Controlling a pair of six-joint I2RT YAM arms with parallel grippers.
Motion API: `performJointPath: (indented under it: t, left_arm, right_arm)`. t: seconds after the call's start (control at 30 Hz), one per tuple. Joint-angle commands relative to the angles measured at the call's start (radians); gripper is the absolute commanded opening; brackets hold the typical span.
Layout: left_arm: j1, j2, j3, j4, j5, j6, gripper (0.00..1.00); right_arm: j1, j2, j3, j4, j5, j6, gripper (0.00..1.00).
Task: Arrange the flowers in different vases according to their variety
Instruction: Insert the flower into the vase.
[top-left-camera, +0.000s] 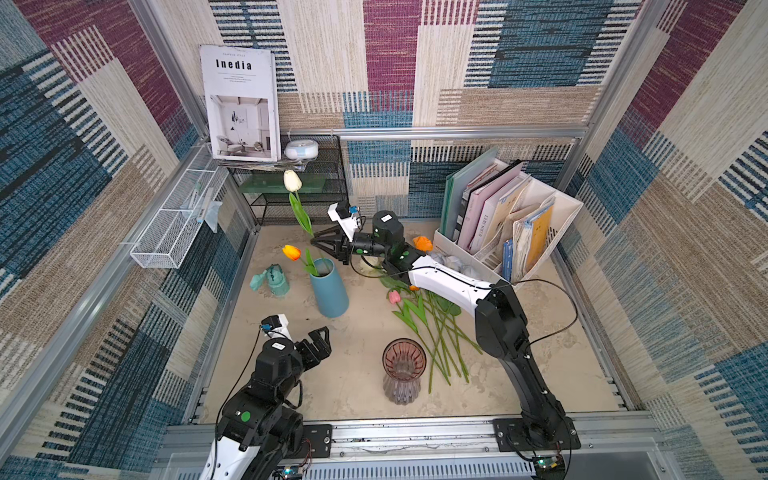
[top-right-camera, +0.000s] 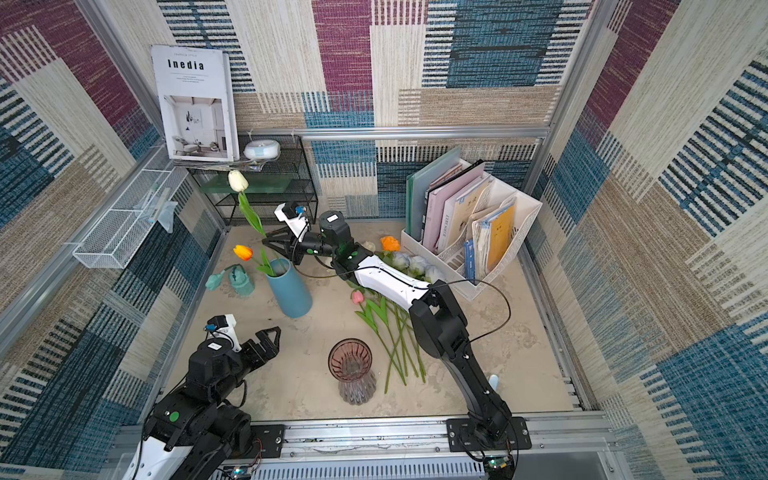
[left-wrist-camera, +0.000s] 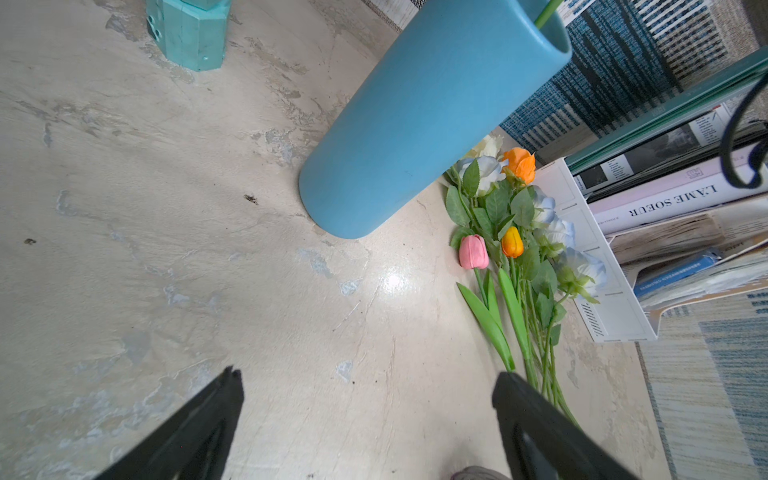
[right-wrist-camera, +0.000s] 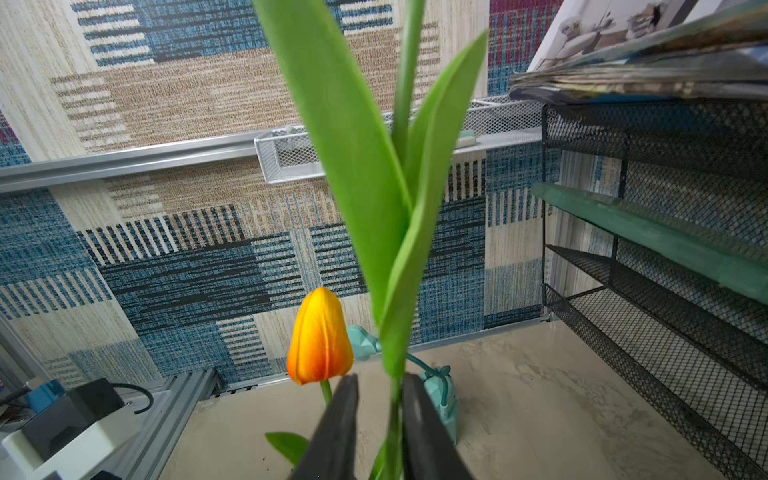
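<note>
The step in hand looks like setting the white tulip into the blue vase. The right gripper has its jaws slightly apart around the green stem, and the wrist view shows a sliver of space on one side, so I judge it a loosened hold and not a clamp. The bloom stands high above the fingertips and the leaves fan out just over them. The vase mouth sits just below and a little toward the arm's base. The stem's lower end is hidden by the fingers, so whether it is inside the vase cannot be told. An orange tulip stands in that vase, just beside the fingertips. The next move probably calls for opening wider and backing straight off without catching the leaves, then going for the pink tulip in the pile of flowers lying under the right forearm. The roses there belong in the empty purple glass vase, well behind the gripper, near the arm's base. The right arm is stretched far across the table, its wrist turned so the fingers point sideways. The left gripper hangs wide apart and empty on a folded arm, short of the blue vase.
</note>
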Motion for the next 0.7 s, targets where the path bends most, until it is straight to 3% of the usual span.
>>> performJointPath:
  t: [0.0, 0.3, 0.5, 0.67]
  left_arm:
    - [0.001, 0.027, 0.02, 0.032, 0.011, 0.01, 0.99]
    - [0.001, 0.093, 0.059, 0.029, 0.032, 0.035, 0.99]
    - [0.001, 0.137, 0.059, 0.062, 0.088, 0.033, 0.99]
    - [0.001, 0.202, 0.045, 0.099, 0.139, 0.02, 0.99]
  right_arm:
    - [0.002, -0.07, -0.044, 0.013, -0.006, -0.02, 0.48]
    - [-0.002, -0.355, -0.337, -0.022, 0.089, -0.055, 0.61]
    - [-0.013, -0.532, -0.483, -0.314, 0.312, -0.082, 0.62]
    - [-0.049, -0.688, -0.696, -0.411, 0.421, -0.029, 0.61]
